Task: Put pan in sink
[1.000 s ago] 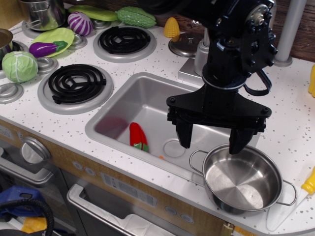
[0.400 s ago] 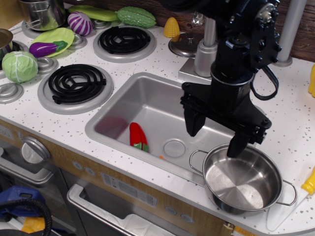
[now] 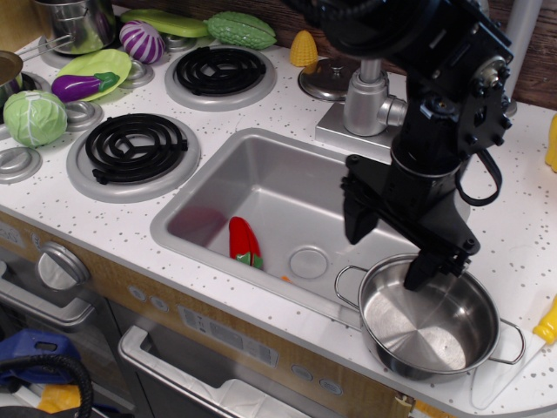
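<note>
The pan (image 3: pixel 431 322), a shiny shallow steel pot with two wire loop handles, stands on the counter at the front right, just right of the sink (image 3: pixel 261 187). The sink is a large grey basin with a round drain ring. My black gripper (image 3: pixel 390 252) is open and hangs over the pan's far left rim. One finger (image 3: pixel 357 218) is outside the rim over the sink's right edge, the other (image 3: pixel 424 268) is just inside the pan. It holds nothing.
A red pepper (image 3: pixel 244 244) lies in the sink. The faucet base (image 3: pixel 370 91) and a domed lid (image 3: pixel 329 80) stand behind it. Two burners (image 3: pixel 135 148), a cabbage (image 3: pixel 33 117), an eggplant on a plate (image 3: pixel 83 84), a taller pot (image 3: pixel 77 22) and a yellow-handled knife (image 3: pixel 544 326) surround them.
My gripper has turned and shifted right, from standing broadside over the sink edge to straddling the pan's far left rim. The pan has not moved.
</note>
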Motion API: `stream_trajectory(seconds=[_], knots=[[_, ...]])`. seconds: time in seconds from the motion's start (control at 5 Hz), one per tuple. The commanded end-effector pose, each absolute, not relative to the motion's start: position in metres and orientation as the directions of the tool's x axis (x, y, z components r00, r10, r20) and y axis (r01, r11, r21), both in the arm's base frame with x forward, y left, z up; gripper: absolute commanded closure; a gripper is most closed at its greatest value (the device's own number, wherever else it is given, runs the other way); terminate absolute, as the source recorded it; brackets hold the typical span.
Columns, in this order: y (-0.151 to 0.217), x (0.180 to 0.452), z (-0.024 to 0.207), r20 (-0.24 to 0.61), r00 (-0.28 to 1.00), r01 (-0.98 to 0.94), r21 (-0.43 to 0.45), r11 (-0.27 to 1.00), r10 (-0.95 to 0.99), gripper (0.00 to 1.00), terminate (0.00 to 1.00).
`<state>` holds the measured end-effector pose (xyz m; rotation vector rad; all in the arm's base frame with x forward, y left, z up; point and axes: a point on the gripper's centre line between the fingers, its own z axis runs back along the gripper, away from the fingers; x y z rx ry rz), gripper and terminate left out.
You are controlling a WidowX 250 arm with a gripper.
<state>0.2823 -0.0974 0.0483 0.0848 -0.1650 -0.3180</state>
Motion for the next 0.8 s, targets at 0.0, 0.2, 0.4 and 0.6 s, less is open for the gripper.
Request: stream_trajectory(seconds=[0.0,0.2,0.4,0.6], knots=[[-0.097,0.301,0.042,0.226,0.909,0.342,0.073,0.937,-0.35,0.0,0.0],[-0.102,0.303,0.035,0.233,0.909,0.342,0.062,0.938,-0.347,0.0,0.0],[-0.102,0.304,0.028,0.242,0.904,0.352,0.042,0.935,-0.351,0.0,0.0],[-0.105,0.303,0.022,0.25,0.905,0.346,0.032,0.938,-0.343,1.0,0.0]])
